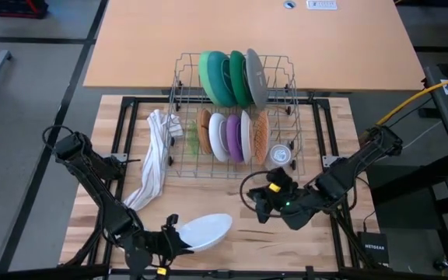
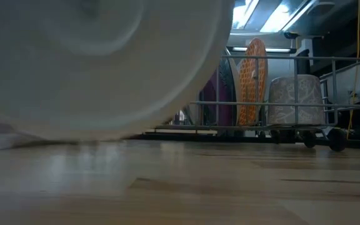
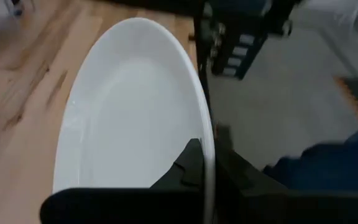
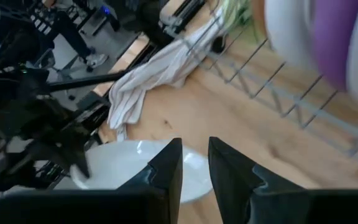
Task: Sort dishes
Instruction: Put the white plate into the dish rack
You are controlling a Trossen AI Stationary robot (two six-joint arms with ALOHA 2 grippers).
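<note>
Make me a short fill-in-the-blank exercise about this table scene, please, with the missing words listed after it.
1. The left gripper is shut on the rim of the round ____ plate.
2. The other dishes stand on edge in the wire ____.
3. The white striped cloth towel lies by the rack's ____ side in the high view.
4. The right gripper holds ____.

Missing words: white; rack; left; nothing

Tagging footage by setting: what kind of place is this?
Likely a robotics lab or workshop, not a kitchen: a dish rack on a wooden workbench, loose cables, a network box, grey floor.
</note>
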